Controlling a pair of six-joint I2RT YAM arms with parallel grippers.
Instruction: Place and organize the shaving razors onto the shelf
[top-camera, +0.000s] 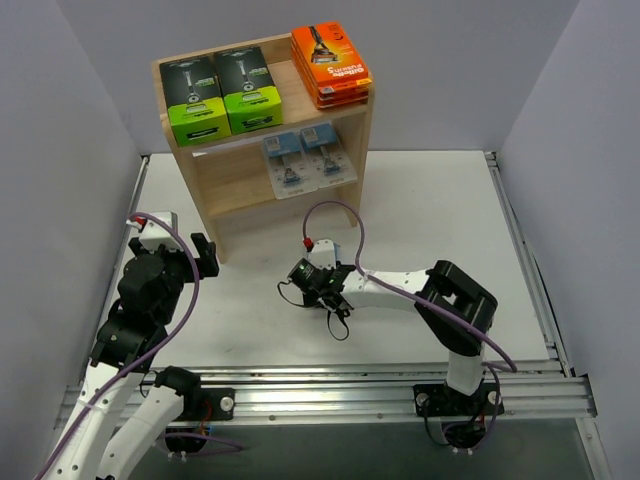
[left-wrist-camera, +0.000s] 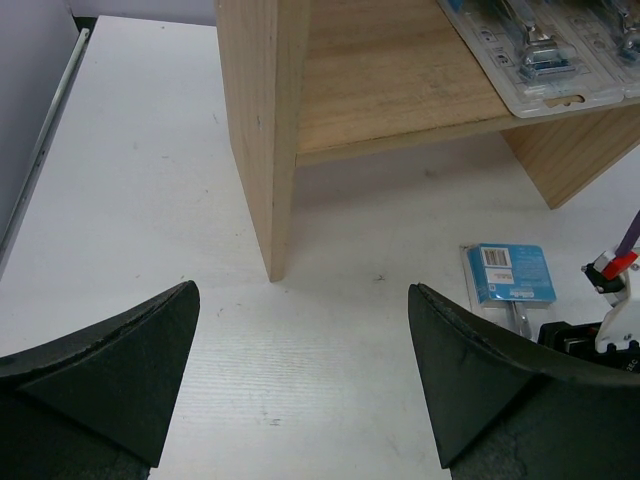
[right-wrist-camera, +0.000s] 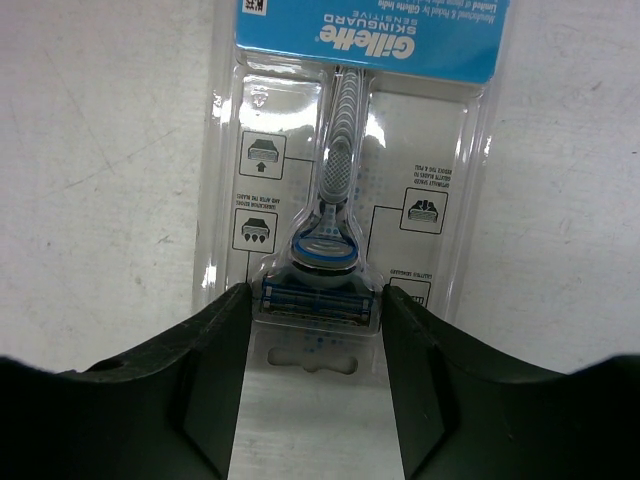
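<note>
With our right gripper (right-wrist-camera: 316, 295) we pinch the bumpy, shiny clear blister pack (right-wrist-camera: 345, 170); our left gripper (left-wrist-camera: 302, 288) gapes wide.

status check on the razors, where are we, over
Left fingers open, empty, near shelf. Right fingers flank last blister pack, flat on table; grip unclear. Nothing lying between it and shelf.

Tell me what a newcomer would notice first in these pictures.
The bright stack of orange razor boxes on the right of the top tier of the wooden shelf stands out first, next to two black-and-lime-green boxes. Then, in front of the shelf, the right gripper grips a Gillette blister pack lying flat on the white table, its fingers on either side of the razor head.
</note>
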